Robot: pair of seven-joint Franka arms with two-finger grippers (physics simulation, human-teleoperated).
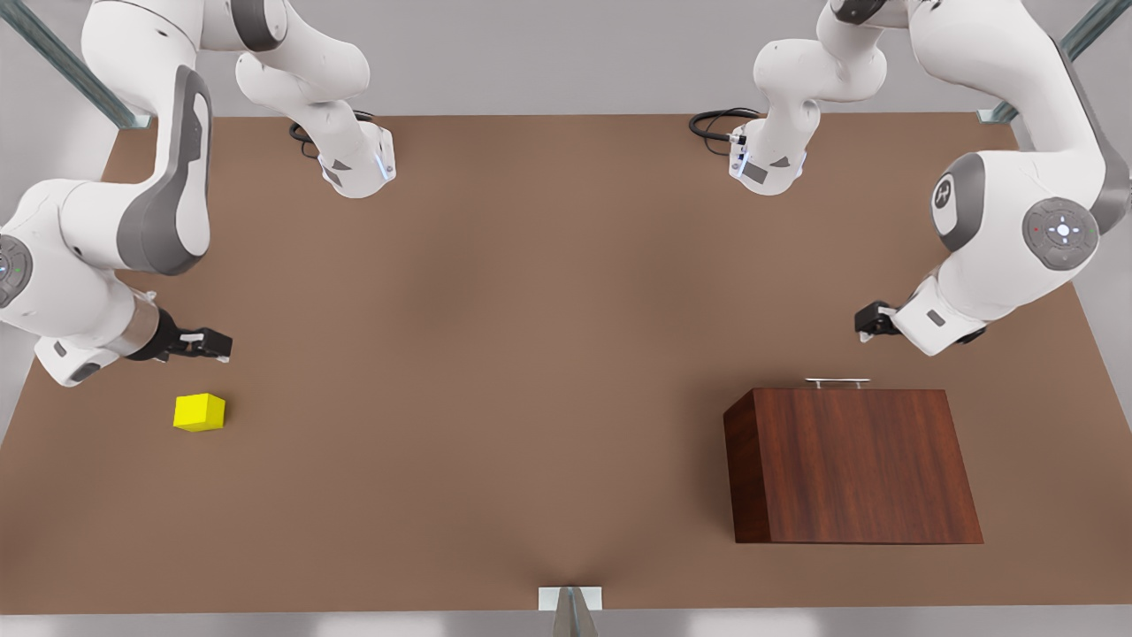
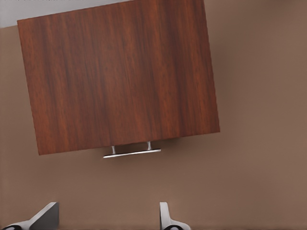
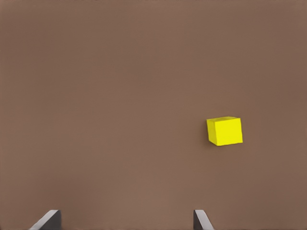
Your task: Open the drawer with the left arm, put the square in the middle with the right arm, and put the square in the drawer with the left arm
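The left gripper point(image 1: 868, 322) hangs over the brown worktop point(image 1: 531, 354) near the silver handle point(image 1: 837, 382) of the drawer point(image 2: 120, 76), its jaws spread and holding nothing. The drawer sits shut in its reddish-brown cabinet on the front view's right. The right gripper point(image 1: 212, 343) is at the front view's left, jaws spread wide, above and just beside the square point(image 1: 199, 412), which rests on the worktop well apart from the cabinet

Your left gripper point(image 1: 871, 322) hovers at the front view's right, fingers point(image 2: 165, 216) spread; your right gripper point(image 1: 212, 344) opposite, likewise spread.
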